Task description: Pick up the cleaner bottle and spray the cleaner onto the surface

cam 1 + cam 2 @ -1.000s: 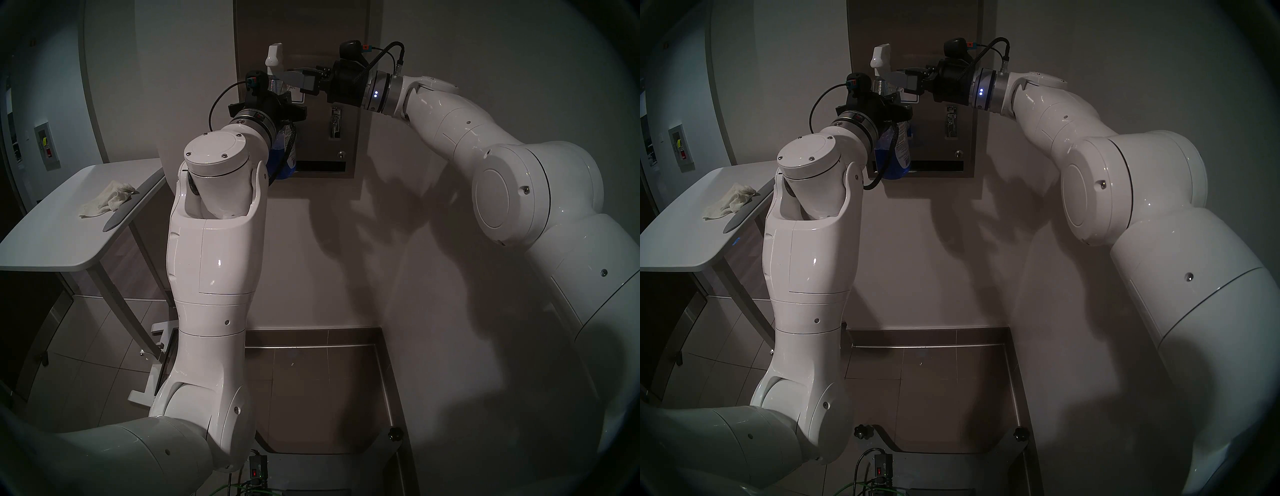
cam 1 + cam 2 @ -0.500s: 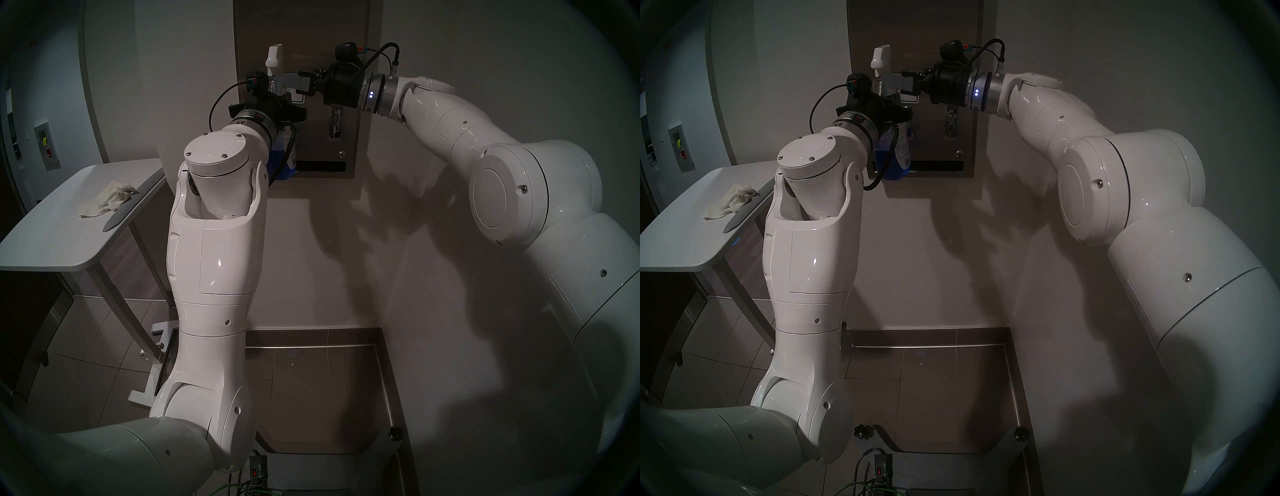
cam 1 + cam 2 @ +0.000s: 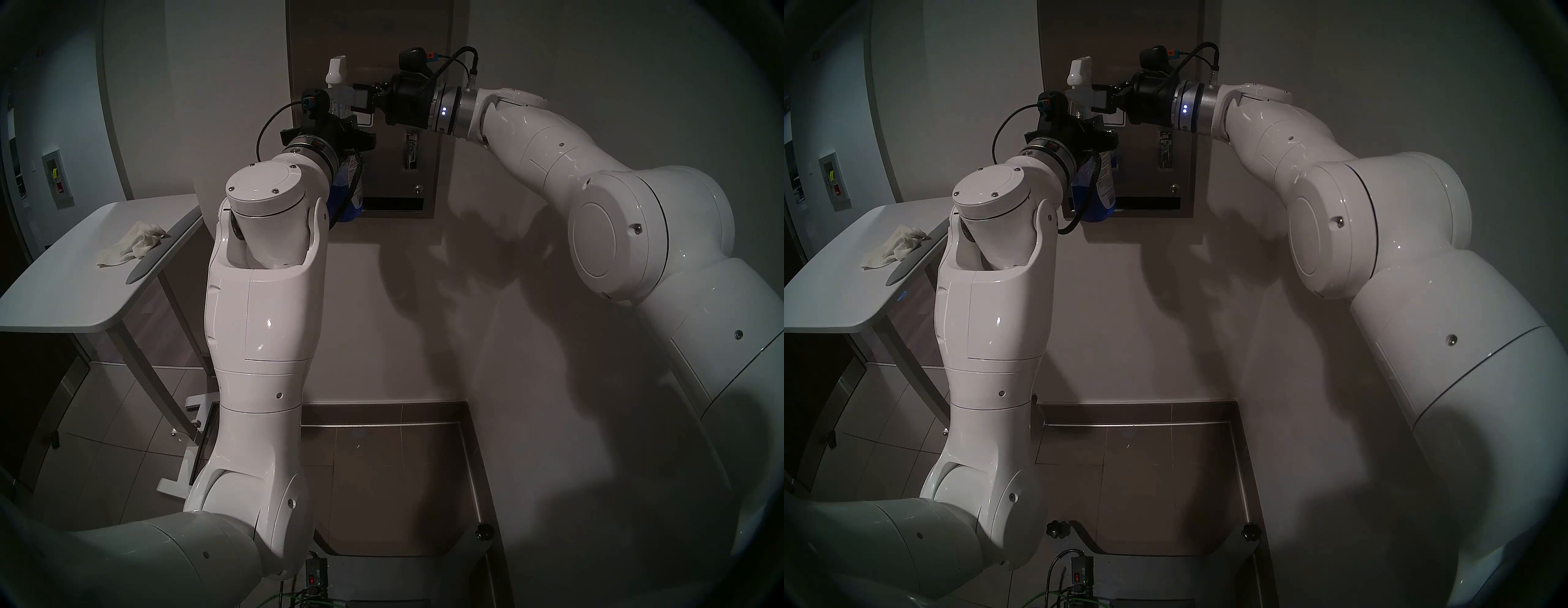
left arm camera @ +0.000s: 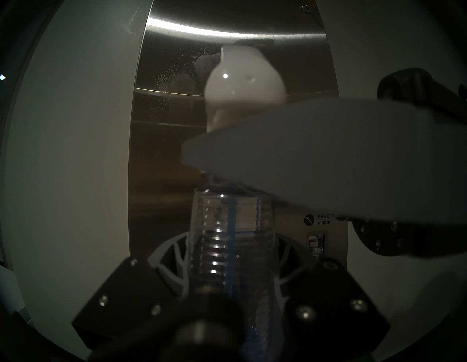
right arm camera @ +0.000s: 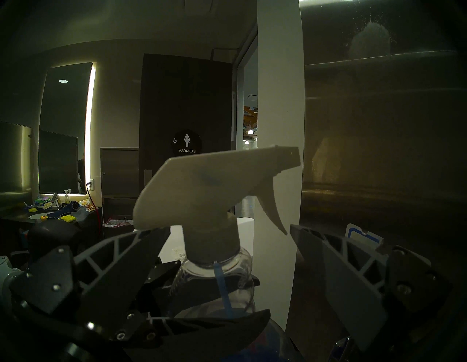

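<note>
Lying at far left, a crumpled cloth (image 3: 129,246) rests on the white table (image 3: 63,297), well apart from both arms. Next, the left gripper (image 3: 339,123) is clamped around the neck of the bottle (image 3: 345,199), holding it upright just in front of the dispenser (image 3: 420,46); blue liquid fills the lower part, and the label faces right. In the left wrist view the clear neck (image 4: 231,227) rises between the closed fingers, with the white spray head (image 4: 242,83) above it. Its nozzle points at the steel front, where a misty patch (image 5: 369,38) shows. Further right, the right gripper (image 3: 354,99) comes in level from the right with its jaws spread wide. In the right wrist view one finger (image 5: 121,252) sits behind the spray head and the other finger (image 5: 348,273) in front of the trigger (image 5: 273,209), neither touching it.
</note>
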{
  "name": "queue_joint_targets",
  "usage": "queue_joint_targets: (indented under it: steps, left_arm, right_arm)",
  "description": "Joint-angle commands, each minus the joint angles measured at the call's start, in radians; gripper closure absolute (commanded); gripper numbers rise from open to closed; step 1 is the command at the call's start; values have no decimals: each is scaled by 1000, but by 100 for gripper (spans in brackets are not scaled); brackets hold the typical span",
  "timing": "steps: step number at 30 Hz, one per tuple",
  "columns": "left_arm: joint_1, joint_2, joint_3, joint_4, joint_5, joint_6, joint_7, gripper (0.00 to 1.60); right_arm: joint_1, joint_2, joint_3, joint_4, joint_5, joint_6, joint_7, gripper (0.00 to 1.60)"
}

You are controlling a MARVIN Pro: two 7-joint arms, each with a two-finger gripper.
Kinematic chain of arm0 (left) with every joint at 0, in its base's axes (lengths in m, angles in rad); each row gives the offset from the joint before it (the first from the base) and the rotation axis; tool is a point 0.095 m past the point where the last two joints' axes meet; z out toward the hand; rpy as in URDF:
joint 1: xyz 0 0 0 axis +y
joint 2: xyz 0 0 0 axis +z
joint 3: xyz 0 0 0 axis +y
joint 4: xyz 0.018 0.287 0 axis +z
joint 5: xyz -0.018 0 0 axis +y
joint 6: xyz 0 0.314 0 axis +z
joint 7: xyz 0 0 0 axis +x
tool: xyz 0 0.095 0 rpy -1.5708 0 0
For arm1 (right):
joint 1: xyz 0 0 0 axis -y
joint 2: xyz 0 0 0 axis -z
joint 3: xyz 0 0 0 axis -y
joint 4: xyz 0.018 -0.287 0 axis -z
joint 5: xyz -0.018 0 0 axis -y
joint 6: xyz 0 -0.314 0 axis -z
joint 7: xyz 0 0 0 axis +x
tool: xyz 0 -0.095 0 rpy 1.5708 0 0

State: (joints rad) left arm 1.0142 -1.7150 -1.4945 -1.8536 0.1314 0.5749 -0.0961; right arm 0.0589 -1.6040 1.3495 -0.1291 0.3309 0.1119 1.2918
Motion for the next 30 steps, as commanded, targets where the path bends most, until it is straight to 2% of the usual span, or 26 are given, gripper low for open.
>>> queue_joint_targets:
  steps: [1, 7, 8, 9, 10, 11, 12, 15, 16, 17, 24, 25, 26, 30]
  left_arm:
    - [-59, -7, 2, -48, -1, -25, 2, 160]
    - [-59, -8, 2, -48, 1, -24, 1, 160]
    - [-59, -8, 2, -48, 1, -24, 1, 160]
    - [-59, -8, 2, -49, 1, -24, 0, 160]
    - [-59, -8, 2, -49, 2, -24, 0, 160]
    - [-58, -8, 2, -50, 2, -23, 0, 160]
    - [-58, -8, 1, -50, 2, -23, 0, 160]
    - [-58, -9, 1, -51, 4, -23, 0, 160]
    - [-58, -9, 1, -50, 4, -23, 0, 160]
    - [-59, -10, 1, -50, 5, -22, 0, 160]
    - [-60, -11, 0, -50, 8, -20, 1, 160]
    - [-60, -11, 0, -50, 9, -20, 1, 160]
    - [-60, -11, 0, -50, 9, -19, 1, 160]
    - [-60, -11, 1, -50, 10, -18, 0, 160]
  right_arm:
    - [56, -8, 6, -26, 5, 3, -6, 0]
    - [57, -15, 6, -26, 2, 8, -11, 0]
    - [57, -15, 6, -26, 2, 9, -12, 33]
    - [57, -15, 6, -26, 1, 10, -12, 53]
    - [57, -15, 6, -26, 1, 11, -13, 85]
    - [57, -15, 6, -26, 0, 11, -17, 93]
    - [57, -15, 6, -26, 0, 12, -18, 110]
    - [56, -14, 6, -26, -1, 15, -18, 139]
    - [56, -14, 6, -26, -2, 16, -16, 154]
    - [56, -13, 6, -26, -2, 16, -15, 160]
    - [53, -10, 6, -25, -6, 20, -11, 160]
    - [53, -9, 6, -25, -6, 20, -11, 98]
    - [53, -9, 6, -25, -6, 21, -10, 0]
    - [55, -7, 7, -26, -6, 22, -12, 0]
